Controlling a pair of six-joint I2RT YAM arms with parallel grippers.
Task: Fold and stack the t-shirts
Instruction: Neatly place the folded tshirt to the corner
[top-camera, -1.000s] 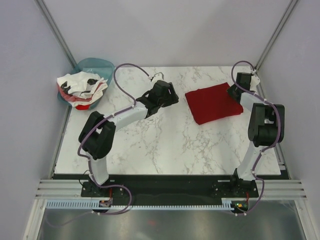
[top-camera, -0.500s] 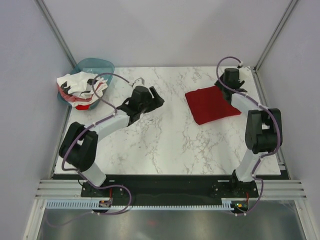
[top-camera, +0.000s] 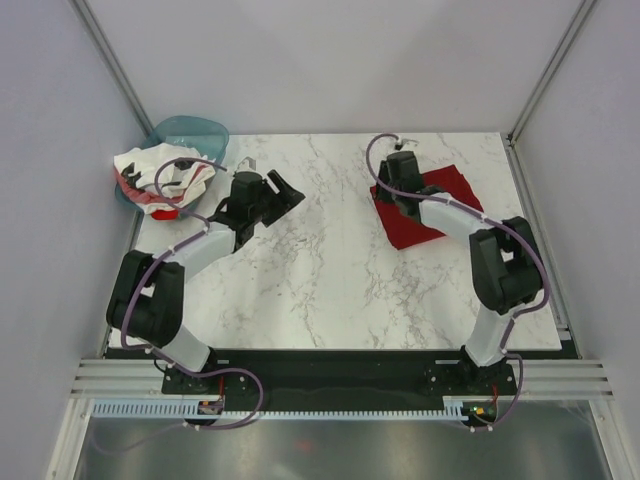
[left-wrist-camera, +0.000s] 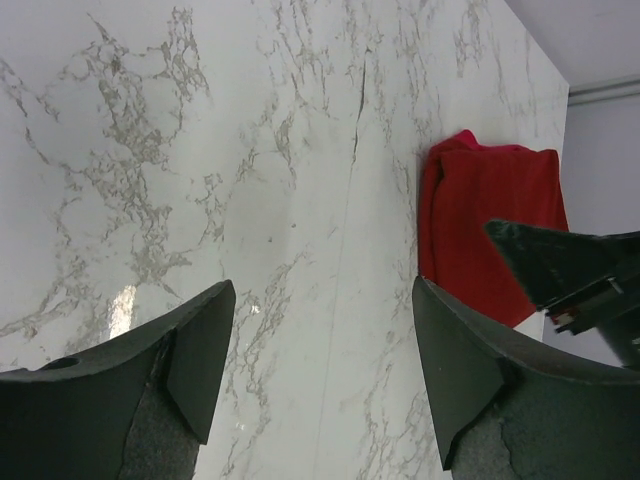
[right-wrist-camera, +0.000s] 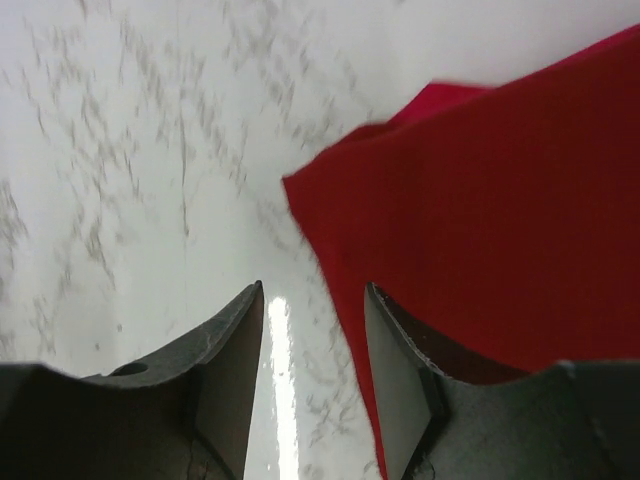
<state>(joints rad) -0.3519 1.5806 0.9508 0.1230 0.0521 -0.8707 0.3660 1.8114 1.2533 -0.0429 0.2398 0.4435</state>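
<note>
Shifted leftward over the marble table (top-camera: 330, 290) since a second ago: both arms. At right rear, folded red t-shirt (top-camera: 450, 183) lying flat. At the far-left corner, teal basin (top-camera: 195, 130) heaped with crumpled white t-shirts (top-camera: 155, 175), marked black and red, spilling over its rim. Fingers apart on the right gripper (right-wrist-camera: 312, 330), one over marble, the other over the red cloth's edge. Spread wide above bare marble, left gripper (left-wrist-camera: 320, 300).

My fingers (right-wrist-camera: 225, 360) read dark grey-black, the folded t-shirt (right-wrist-camera: 500, 200) solid deep red, the heaped t-shirts (top-camera: 155, 175) white with black and red marks, basin (top-camera: 195, 130) teal, table (top-camera: 320, 280) white grey-veined marble.
</note>
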